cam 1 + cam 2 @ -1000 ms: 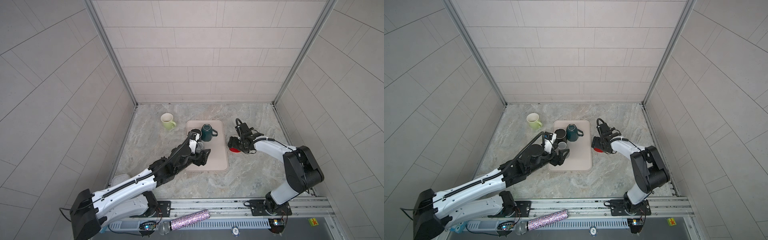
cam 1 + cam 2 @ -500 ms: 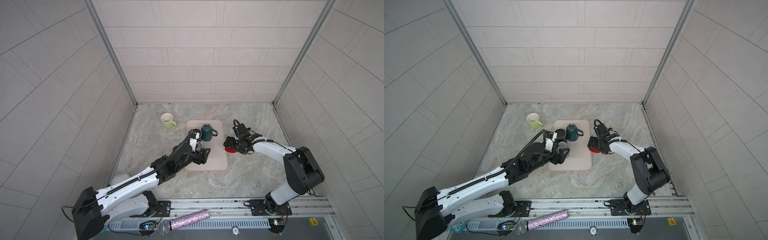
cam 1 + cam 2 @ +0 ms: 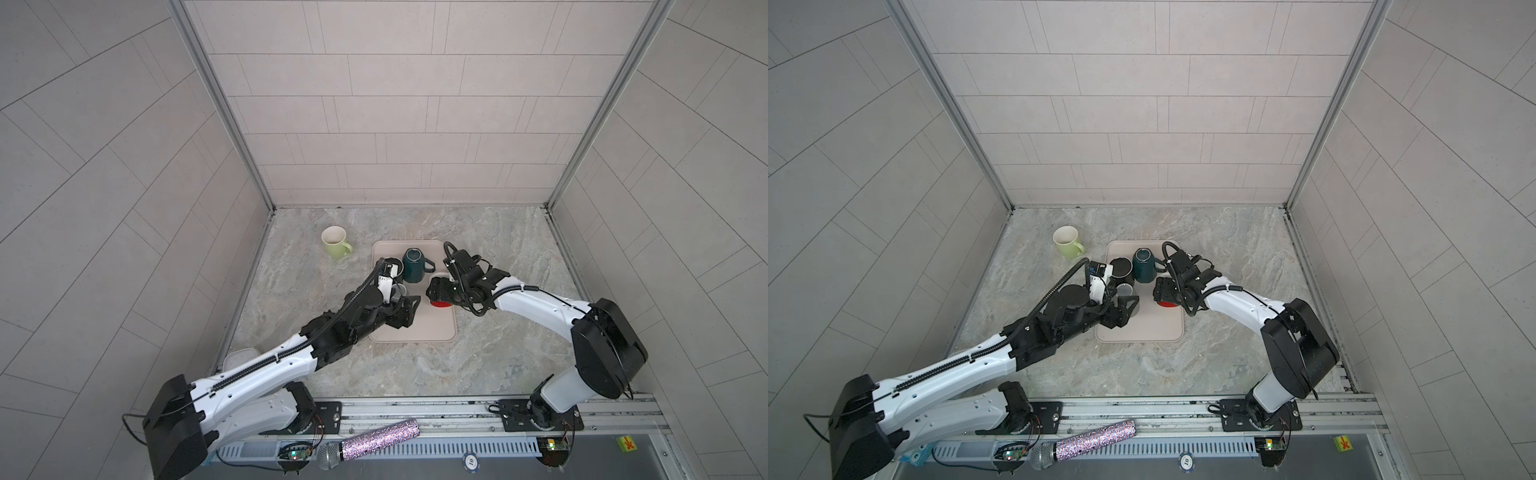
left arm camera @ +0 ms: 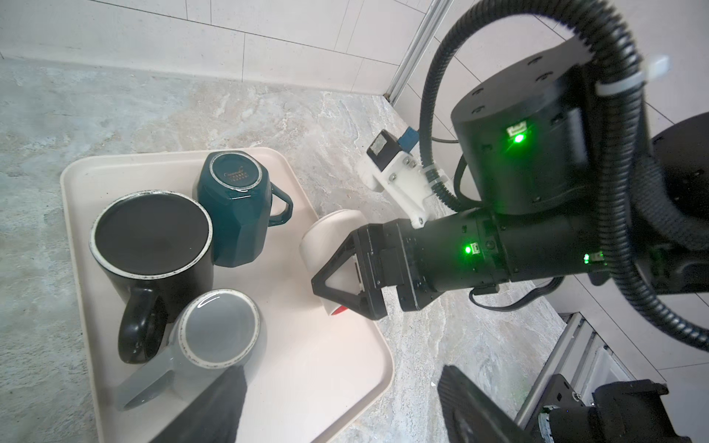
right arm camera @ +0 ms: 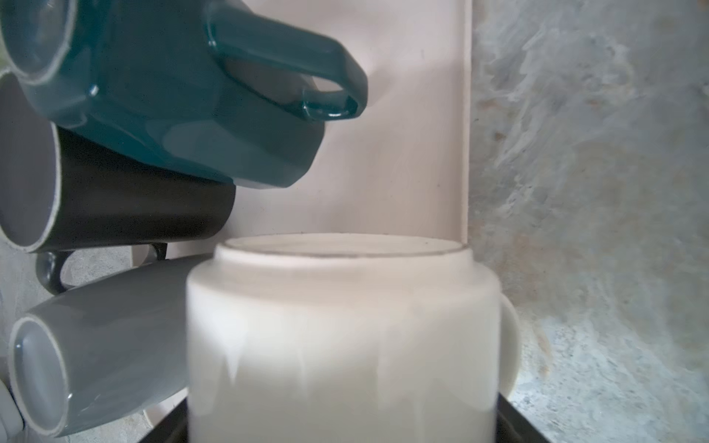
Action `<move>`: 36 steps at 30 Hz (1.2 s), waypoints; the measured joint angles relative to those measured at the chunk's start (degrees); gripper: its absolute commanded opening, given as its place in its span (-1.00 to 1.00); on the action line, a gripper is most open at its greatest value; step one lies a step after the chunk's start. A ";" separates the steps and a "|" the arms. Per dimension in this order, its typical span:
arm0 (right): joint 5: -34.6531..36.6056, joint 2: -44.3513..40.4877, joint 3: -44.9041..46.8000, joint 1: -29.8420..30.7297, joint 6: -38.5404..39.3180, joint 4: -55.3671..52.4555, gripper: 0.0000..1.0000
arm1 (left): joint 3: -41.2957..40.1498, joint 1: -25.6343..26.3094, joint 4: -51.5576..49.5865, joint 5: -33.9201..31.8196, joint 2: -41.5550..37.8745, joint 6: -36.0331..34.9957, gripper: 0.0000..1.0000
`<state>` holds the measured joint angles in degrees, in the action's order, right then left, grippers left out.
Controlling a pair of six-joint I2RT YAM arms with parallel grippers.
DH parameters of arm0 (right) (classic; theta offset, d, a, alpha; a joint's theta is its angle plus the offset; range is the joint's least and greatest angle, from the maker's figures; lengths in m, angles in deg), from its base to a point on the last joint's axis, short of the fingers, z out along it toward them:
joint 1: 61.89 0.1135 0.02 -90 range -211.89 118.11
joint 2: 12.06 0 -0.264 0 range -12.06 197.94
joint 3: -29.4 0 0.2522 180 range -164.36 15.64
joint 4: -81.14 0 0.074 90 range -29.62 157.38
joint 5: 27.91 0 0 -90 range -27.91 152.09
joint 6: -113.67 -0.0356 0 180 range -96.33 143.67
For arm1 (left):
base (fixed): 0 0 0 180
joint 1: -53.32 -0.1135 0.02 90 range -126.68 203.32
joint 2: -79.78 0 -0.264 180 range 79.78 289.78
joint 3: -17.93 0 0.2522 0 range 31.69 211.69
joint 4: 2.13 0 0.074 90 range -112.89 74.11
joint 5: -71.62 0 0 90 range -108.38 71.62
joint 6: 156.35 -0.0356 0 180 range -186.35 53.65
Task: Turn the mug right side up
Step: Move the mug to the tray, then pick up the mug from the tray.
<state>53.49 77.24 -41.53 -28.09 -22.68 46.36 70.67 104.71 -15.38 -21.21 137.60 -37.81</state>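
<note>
surface (image 3: 498, 257): grey marbled slab inside tiled walls; we count everything below as on or over it.
tray (image 3: 432, 328): beige, with rounded corners, lying flat at the middle of the surface.
white mug (image 4: 333, 234): white outside, red inside. We find it at the tray's right edge, tipped onto its side, with its base toward the back wall and its red mouth toward the robot's side. We cannot tell whether it touches the tray.
right gripper (image 3: 435, 291): clamped across the white mug's body, jaws set wide to span it. In the right wrist view the mug fills the gap between them, its handle off to one side.
left gripper (image 3: 409, 312): jaws spread wide with nothing between them, over the tray's left half and just beside the grey mug.
grey mug (image 4: 218, 330): upside down on the tray, just beside the black mug's handle.
black mug (image 4: 153, 237): upside down on the tray's left side, the broadest of the group.
teal mug (image 3: 412, 266): upside down at the back of the tray, faceted, with gold print on its base. It stands just beside the black mug, handle toward the right.
green mug (image 3: 334, 243): upright on the surface, off the tray, toward the back left.
microphone (image 3: 370, 444): glitter-covered handle, lying on the front rail, well apart from the tray.
</note>
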 measured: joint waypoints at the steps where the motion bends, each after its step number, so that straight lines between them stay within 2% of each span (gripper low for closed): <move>1: -0.04 0.37 0.00 0.46 -0.26 0.28 0.43 | 0.00 0.00 -0.02 -0.04 -0.24 0.00 0.70; 4: 0.00 2.01 -0.04 1.92 -1.01 1.11 0.45 | 0.00 0.00 -0.09 -0.35 -1.01 0.00 0.70; 10: 0.26 6.80 -2.34 4.66 -2.32 1.38 0.66 | 0.00 0.00 -0.15 -1.22 -2.12 0.00 0.69; 11: 0.00 7.32 -2.93 4.94 -2.49 1.70 0.84 | 0.00 0.00 -0.20 -1.36 -2.19 0.00 0.70; 12: -0.20 7.74 -3.41 5.18 -2.75 2.01 0.90 | 0.00 0.00 -0.26 -1.40 -2.23 -0.02 0.70; 15: -0.74 8.09 -4.46 5.60 -2.78 2.75 0.98 | 0.00 0.00 -0.48 -1.55 -2.38 -0.02 0.70; 24: -5.09 2.60 -4.44 3.34 1.70 2.16 0.96 | 0.00 -0.17 -0.96 -1.90 -3.34 0.00 0.69; 27: -7.74 -0.28 -3.39 -1.53 4.17 1.53 0.93 | 0.00 -0.37 -1.07 -1.86 -3.32 0.00 0.69; 30: -10.95 -0.90 -3.34 -7.32 8.17 1.14 0.80 | 0.00 -0.68 -1.22 -1.86 -3.30 0.00 0.70; 36: -18.12 4.26 -8.15 -15.28 17.33 -3.69 0.52 | 0.00 -1.31 -1.27 -1.55 -2.67 0.00 0.70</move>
<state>35.37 81.50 -49.68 -43.37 -5.35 42.67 70.67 103.40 -16.64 -22.76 134.93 -37.81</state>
